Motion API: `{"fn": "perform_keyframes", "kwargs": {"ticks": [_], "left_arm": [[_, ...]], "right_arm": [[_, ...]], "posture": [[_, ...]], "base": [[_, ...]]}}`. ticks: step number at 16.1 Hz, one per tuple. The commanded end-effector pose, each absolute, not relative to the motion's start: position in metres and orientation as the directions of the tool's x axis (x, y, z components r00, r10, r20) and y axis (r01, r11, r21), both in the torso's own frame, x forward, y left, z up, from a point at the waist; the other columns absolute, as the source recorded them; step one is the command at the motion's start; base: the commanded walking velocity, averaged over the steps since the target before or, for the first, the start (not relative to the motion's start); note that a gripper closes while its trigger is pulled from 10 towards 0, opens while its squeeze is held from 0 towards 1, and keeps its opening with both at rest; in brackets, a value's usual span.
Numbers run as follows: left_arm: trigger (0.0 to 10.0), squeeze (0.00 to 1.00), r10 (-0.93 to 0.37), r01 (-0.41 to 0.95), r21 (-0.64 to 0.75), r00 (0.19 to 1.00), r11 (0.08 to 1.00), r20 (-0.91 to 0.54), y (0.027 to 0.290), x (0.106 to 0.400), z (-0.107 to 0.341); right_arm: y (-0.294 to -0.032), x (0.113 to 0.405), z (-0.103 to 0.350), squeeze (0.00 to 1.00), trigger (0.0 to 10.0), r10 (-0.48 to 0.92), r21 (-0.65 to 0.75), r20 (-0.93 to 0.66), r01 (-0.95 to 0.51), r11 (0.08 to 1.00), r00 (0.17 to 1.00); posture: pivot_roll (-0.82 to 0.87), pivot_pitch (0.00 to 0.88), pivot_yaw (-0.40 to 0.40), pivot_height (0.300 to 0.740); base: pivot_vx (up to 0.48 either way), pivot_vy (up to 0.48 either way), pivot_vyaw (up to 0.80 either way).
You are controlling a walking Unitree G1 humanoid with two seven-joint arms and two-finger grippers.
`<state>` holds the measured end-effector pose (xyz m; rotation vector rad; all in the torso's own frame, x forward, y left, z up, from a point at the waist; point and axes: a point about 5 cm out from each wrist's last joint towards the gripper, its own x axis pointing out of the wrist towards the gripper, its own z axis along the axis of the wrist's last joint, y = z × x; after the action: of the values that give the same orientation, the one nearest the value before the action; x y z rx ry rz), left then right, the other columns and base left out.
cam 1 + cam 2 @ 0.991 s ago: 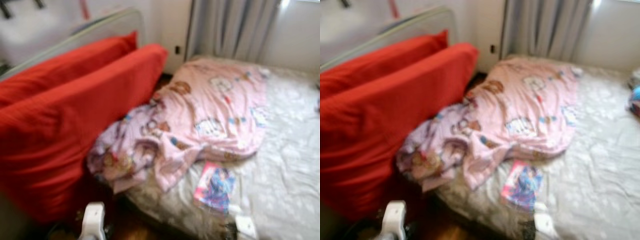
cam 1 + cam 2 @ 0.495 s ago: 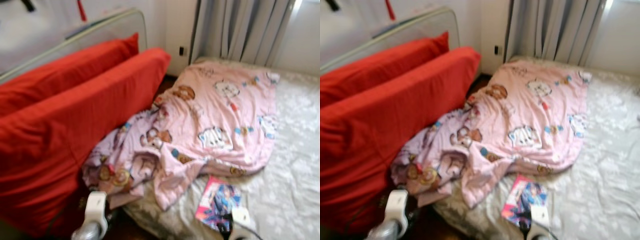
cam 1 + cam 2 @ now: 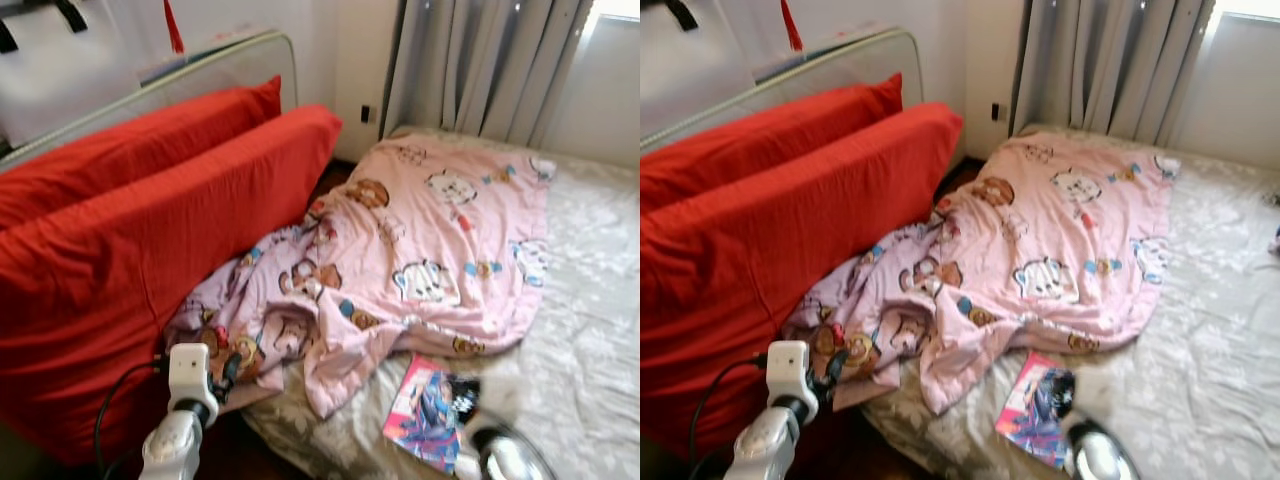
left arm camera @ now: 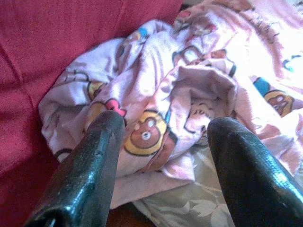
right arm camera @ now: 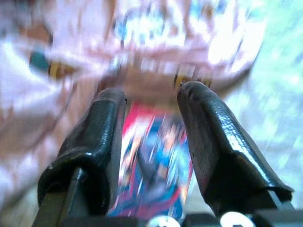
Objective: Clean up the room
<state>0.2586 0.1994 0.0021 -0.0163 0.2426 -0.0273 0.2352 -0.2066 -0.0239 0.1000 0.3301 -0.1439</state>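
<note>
The thing that the coming move seems to turn on is the magazine [image 3: 432, 410] — a thin booklet with a pink and blue cover, lying flat on the bed [image 3: 590, 330] near its front edge, just beside the lower hem of the pink blanket [image 3: 420, 250]. It looks free of the blanket, though the hem comes very close to its far end.

The right hand [image 5: 150, 156] is the nearer one by far. In the right wrist view, which is blurred, the magazine lies straight ahead between the two black fingers [image 5: 215, 142], and its long axis runs along the line of the fingers, away toward the blanket. The fingers stand apart with a clear gap and hold nothing. I judge that the hand must come down over the magazine and take it by an edge, because it lies flat on the soft sheet.

The left hand [image 4: 163, 156] is on the other side, in front of the crumpled end of the blanket beside the red cushions [image 3: 150, 250] — it is also wide open and empty, and the magazine is well apart from it.
</note>
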Motion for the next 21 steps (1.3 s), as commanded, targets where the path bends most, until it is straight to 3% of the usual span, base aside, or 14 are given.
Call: {"fn": "perform_keyframes", "kwargs": {"ticks": [1,7,21], "left_arm": [[10.0,0.00,-0.038,0.034,-0.022,0.979,0.999,-0.200,0.199,0.262,0.010],[10.0,0.00,-0.047,0.044,-0.023,0.990,0.999,-0.133,0.198,0.271,0.028],[10.0,0.00,-0.030,0.026,-0.033,0.989,0.999,-0.147,0.198,0.271,0.033]], "right_arm": [[-0.205,0.237,-0.019,0.00,10.0,-0.133,0.076,-0.294,0.162,0.984,0.946],[-0.178,0.242,-0.013,0.00,10.0,-0.107,0.060,-0.275,0.128,0.990,0.955],[-0.178,0.241,-0.012,0.00,10.0,-0.119,0.032,-0.282,0.134,0.991,0.952]], "posture": [[-0.05,0.000,0.004,0.740],[-0.06,0.013,0.010,0.720],[-0.05,0.043,0.005,0.685]], "base": [[0.000,0.000,0.00],[0.000,0.000,0.00],[0.000,0.000,0.00]]}}
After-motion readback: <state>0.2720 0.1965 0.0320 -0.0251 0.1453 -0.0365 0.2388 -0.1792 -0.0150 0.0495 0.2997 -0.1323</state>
